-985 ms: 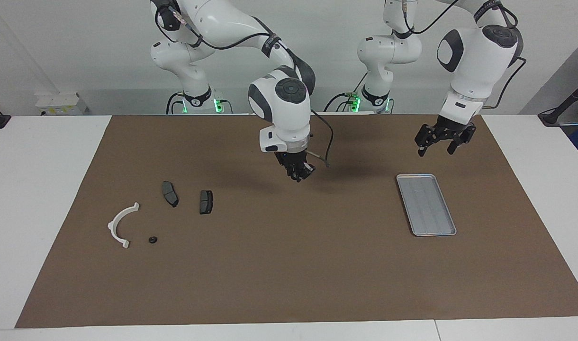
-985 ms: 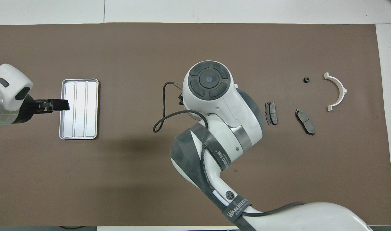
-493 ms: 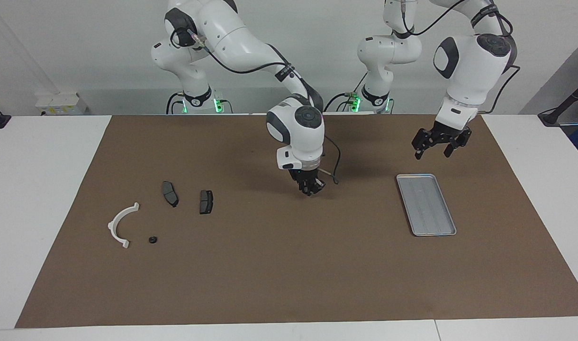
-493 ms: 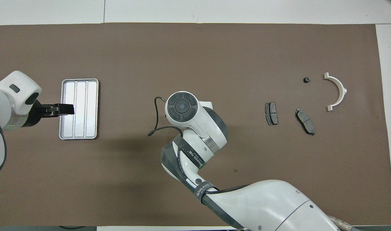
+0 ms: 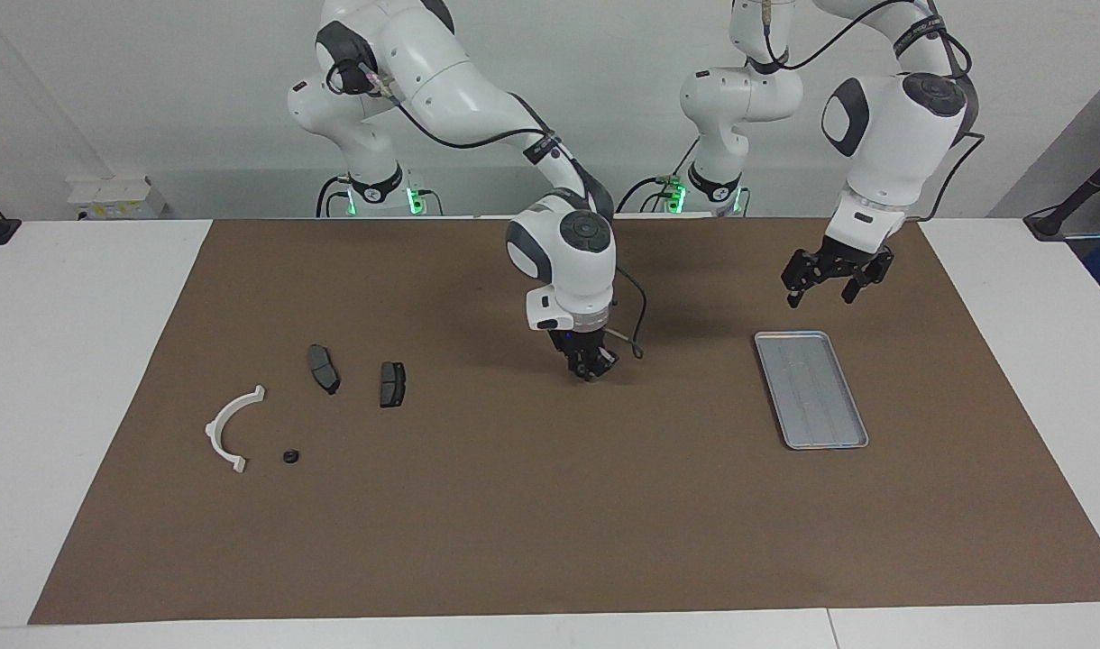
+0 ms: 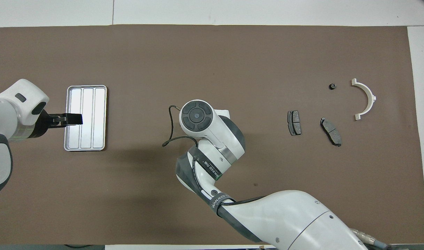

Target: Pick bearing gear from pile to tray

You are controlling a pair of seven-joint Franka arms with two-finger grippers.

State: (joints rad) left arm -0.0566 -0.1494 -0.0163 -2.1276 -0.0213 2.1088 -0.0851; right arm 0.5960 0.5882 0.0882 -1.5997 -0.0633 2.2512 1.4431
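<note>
One small black bearing gear (image 5: 289, 456) (image 6: 332, 86) lies on the brown mat in the pile, beside the white half-ring bracket (image 5: 230, 431) (image 6: 366, 99) and the two dark pads (image 5: 324, 368) (image 5: 392, 384). The ribbed silver tray (image 5: 772, 389) (image 6: 86, 86) lies toward the left arm's end and holds nothing. My right gripper (image 5: 591, 370) hangs low over the mat's middle, fingertips partly closed; I cannot see whether a small part is pinched between them. The overhead view hides it under its own wrist. My left gripper (image 5: 820, 296) (image 6: 71, 119) hovers open over the tray's edge.
The brown mat (image 5: 550, 523) covers most of the white table. A black cable (image 5: 636, 338) loops off the right wrist. Wide bare mat lies between the right gripper and the tray.
The right gripper has come down toward the mat and shifted toward the left arm's end. The left gripper has drifted slightly and stays open.
</note>
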